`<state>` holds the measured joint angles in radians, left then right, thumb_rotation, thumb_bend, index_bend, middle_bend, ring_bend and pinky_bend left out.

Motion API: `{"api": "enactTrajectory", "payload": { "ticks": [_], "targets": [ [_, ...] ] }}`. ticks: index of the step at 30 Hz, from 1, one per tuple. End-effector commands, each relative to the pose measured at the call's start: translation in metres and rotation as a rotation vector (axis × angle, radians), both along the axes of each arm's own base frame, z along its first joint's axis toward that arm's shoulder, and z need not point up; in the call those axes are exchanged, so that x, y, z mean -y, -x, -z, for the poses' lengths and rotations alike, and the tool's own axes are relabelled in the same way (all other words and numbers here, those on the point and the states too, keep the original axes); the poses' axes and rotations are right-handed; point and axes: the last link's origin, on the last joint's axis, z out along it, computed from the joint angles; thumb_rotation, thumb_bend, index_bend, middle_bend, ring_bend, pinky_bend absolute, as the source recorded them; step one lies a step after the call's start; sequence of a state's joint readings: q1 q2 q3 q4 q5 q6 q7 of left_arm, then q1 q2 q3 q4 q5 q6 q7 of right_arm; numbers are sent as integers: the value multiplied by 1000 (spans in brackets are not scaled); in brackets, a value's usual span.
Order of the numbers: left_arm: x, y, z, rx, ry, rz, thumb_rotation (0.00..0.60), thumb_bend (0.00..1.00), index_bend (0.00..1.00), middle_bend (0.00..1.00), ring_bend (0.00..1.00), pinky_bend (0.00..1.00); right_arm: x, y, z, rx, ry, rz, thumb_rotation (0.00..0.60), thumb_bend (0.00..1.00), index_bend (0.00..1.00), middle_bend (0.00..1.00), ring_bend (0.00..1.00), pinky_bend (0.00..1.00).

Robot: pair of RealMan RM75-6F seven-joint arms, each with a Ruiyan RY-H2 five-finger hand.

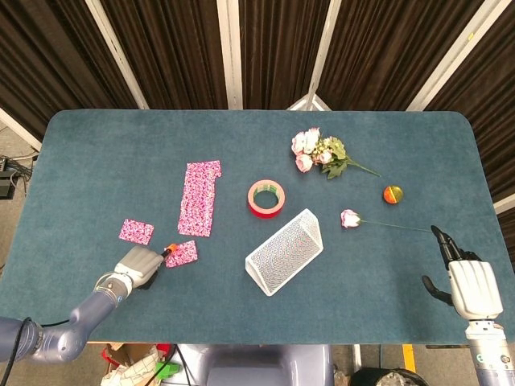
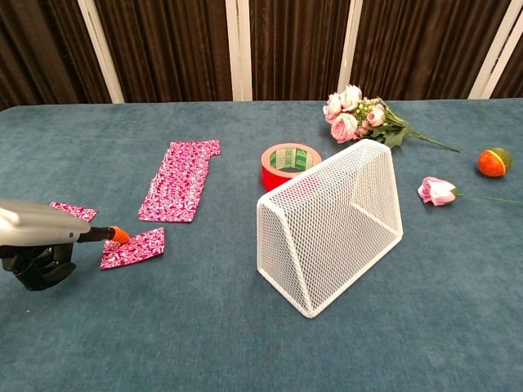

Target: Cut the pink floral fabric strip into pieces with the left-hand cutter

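Teal surface (image 1: 113, 153) carries: long fabric strip (image 1: 200, 198) left of centre, two cut pieces (image 1: 137, 231) (image 1: 182, 252) lower left, tape roll (image 1: 266, 198) centre, small white goal with a net, bouquet (image 1: 320, 153), single rose (image 1: 351, 218), ball (image 1: 393, 194) right.

Pink floral fabric strip (image 1: 199, 198), orange-tipped cutter (image 2: 49, 226)

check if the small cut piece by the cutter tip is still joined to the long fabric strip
Apart. The head view shows bare blue table between the small cut piece and the long fabric strip; the chest view shows the same gap. The cutter tip sits at the piece's edge.
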<state>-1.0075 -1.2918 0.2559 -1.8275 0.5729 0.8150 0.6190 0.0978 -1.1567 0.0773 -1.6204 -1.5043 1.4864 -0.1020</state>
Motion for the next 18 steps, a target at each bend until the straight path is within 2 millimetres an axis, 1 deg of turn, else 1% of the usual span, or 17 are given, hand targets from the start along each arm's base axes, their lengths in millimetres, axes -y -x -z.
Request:
{"api": "enactTrajectory", "payload": {
  "ticks": [1, 15, 18],
  "targets": [
    [3, -2, 0, 10, 11, 0, 600, 913, 0, 834, 724, 668, 0, 0, 0, 0, -1, -1, 600, 291, 0, 217, 451, 456],
    [13, -12, -5, 60, 73, -30, 600, 913, 0, 833, 724, 668, 0, 0, -1, 1, 5, 1, 600, 291, 0, 217, 450, 456],
    [11, -15, -8, 92, 72, -46, 600, 912, 0, 833, 724, 668, 0, 0, -1, 2, 8, 4, 600, 291, 0, 217, 450, 456]
  ]
}}
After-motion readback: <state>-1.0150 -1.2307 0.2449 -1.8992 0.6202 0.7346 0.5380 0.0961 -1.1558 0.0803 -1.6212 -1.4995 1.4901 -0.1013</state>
